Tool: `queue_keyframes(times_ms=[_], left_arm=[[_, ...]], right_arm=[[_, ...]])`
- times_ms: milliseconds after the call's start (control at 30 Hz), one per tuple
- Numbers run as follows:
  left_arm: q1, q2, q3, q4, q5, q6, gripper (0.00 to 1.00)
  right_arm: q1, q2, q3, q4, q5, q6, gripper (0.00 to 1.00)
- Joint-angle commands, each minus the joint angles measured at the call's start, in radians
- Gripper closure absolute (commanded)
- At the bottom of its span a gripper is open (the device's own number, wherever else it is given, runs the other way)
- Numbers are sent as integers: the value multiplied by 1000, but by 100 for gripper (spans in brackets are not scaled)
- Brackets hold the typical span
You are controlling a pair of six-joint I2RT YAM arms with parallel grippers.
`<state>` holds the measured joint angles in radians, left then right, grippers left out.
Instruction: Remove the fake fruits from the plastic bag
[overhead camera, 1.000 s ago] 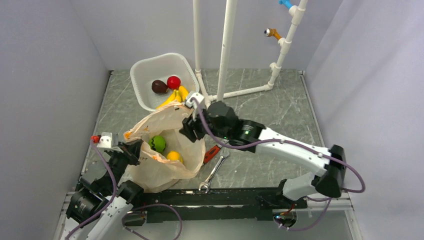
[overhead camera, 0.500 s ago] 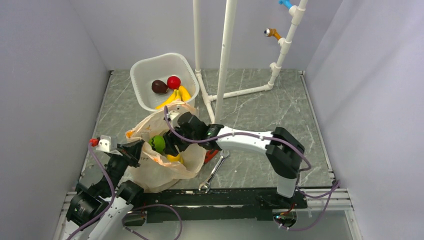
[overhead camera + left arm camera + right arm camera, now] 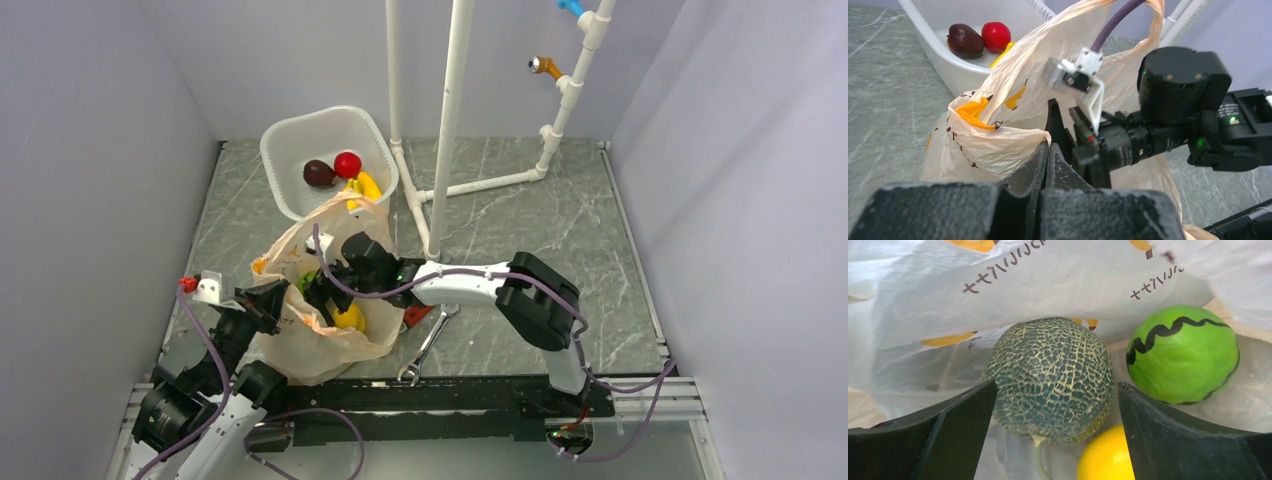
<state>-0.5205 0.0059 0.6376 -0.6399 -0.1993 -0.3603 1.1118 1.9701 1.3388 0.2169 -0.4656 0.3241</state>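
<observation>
- The plastic bag [image 3: 322, 348] sits crumpled on the desk [image 3: 520, 220], near the left arm's base, with its mouth open upward.
- Dark brown katakana-style lettering and small yellow banana prints run across the film; the characters are too creased to read.
- The left hand [image 3: 1047, 150] has its fingers pressed together, pinching the bag's near rim.
- The right hand [image 3: 1058, 384] reaches inside the bag, spread wide with nothing gripped. Its fingers flank the netted dark-green melon [image 3: 1048, 385]; I cannot tell if they touch it.
- The green striped ball [image 3: 1183, 352] lies just right of the melon in the wrist view, with the yellow-orange ball [image 3: 1103, 455] below them.
- The banana bunch [image 3: 365, 187] lies in the white tub [image 3: 290, 140] beside a red ball [image 3: 347, 164] and a maroon fruit [image 3: 319, 173].
</observation>
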Motion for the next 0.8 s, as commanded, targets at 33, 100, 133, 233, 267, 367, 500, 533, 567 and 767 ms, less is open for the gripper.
queue_keyframes(times_ms=[33, 100, 133, 233, 267, 367, 500, 533, 567, 767], left_arm=[[4, -14, 8, 27, -3, 4, 100], [4, -15, 8, 26, -6, 3, 100], [4, -20, 8, 26, -9, 2, 100], [4, -31, 0, 20, -61, -13, 100], [4, -27, -3, 22, -97, -22, 100], [4, 89, 63, -7, -176, -50, 100], [4, 393, 251, -43, -197, 30, 100], [4, 464, 300, -56, -226, 53, 100], [4, 529, 342, -62, -245, 79, 100], [36, 704, 538, -111, -145, 142, 100]], right_arm=[[62, 97, 91, -69, 229, -45, 1], [87, 118, 105, -105, 361, -46, 1], [94, 124, 103, -108, 414, -41, 1], [99, 115, 81, -135, 598, 22, 2], [95, 99, 59, -130, 635, 36, 2], [79, 21, -38, -75, 745, 85, 2], [51, -78, -144, -9, 836, 127, 2], [44, -96, -165, 15, 830, 124, 2], [38, -108, -178, 35, 827, 119, 2], [34, -126, -161, 46, 819, 68, 2]])
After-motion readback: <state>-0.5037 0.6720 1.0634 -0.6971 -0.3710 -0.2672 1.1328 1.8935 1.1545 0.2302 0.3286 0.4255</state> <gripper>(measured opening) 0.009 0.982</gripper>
